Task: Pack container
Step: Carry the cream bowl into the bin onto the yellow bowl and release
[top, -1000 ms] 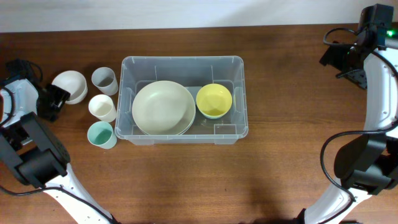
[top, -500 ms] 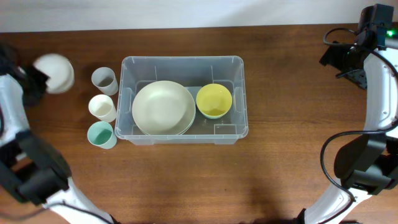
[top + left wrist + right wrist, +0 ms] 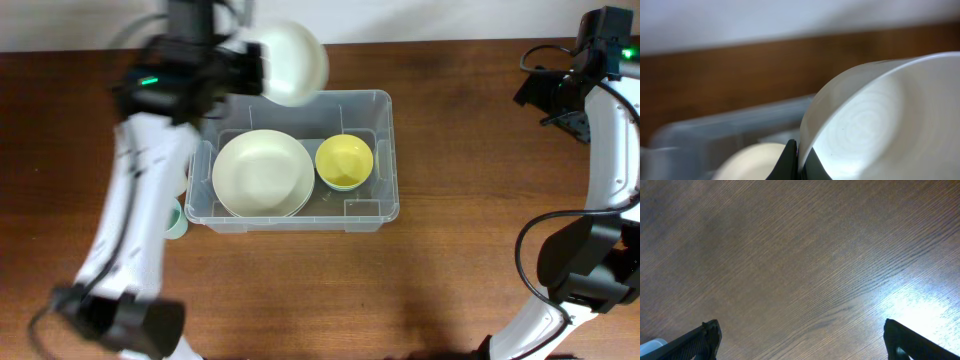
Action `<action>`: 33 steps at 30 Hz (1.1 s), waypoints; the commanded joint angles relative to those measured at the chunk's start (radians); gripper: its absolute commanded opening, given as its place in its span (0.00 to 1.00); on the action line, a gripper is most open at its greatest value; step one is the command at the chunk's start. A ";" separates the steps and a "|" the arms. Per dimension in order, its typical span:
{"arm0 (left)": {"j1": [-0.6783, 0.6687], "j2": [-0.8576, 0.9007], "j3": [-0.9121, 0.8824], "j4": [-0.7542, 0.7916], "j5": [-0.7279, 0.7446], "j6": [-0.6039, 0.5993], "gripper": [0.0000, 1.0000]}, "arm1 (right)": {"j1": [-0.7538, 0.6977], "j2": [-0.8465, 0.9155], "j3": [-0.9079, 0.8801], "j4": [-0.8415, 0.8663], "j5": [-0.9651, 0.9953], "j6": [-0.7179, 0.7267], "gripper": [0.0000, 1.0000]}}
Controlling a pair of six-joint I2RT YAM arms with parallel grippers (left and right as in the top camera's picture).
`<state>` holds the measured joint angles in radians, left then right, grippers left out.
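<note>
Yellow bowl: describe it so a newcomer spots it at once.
Find the large clear rectangular plastic bin at the middle of the brown wooden table. In its right half sits the small round yellow bowl, beside a wide pale cream plate. It is the only yellow thing, far smaller than the plate.

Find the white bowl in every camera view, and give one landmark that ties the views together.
Overhead: the white bowl is top centre-left, overlapping the back rim of the container.
Left wrist: the white bowl fills the right half, close up.
Right wrist: not in it; mostly bare wooden table.
Shared landmark: the container, blurred at lower left in the left wrist view.
</note>
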<state>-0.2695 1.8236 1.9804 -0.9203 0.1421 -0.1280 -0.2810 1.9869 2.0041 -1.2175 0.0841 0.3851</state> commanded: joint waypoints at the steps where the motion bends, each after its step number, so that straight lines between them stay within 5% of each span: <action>1: -0.097 0.132 -0.019 -0.021 -0.007 0.055 0.01 | -0.001 0.000 -0.003 0.003 0.002 0.001 0.99; 22: -0.193 0.336 -0.019 -0.102 -0.007 0.070 0.02 | -0.001 0.000 -0.003 0.003 0.002 0.001 0.99; 28: -0.193 0.365 -0.019 -0.090 -0.007 0.070 0.19 | -0.001 0.000 -0.003 0.003 0.002 0.001 0.99; 33: -0.192 0.368 -0.018 -0.080 -0.047 0.070 0.57 | -0.001 0.000 -0.003 0.003 0.002 0.001 0.99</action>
<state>-0.4637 2.1826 1.9549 -1.0100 0.1310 -0.0669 -0.2810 1.9869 2.0041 -1.2175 0.0841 0.3847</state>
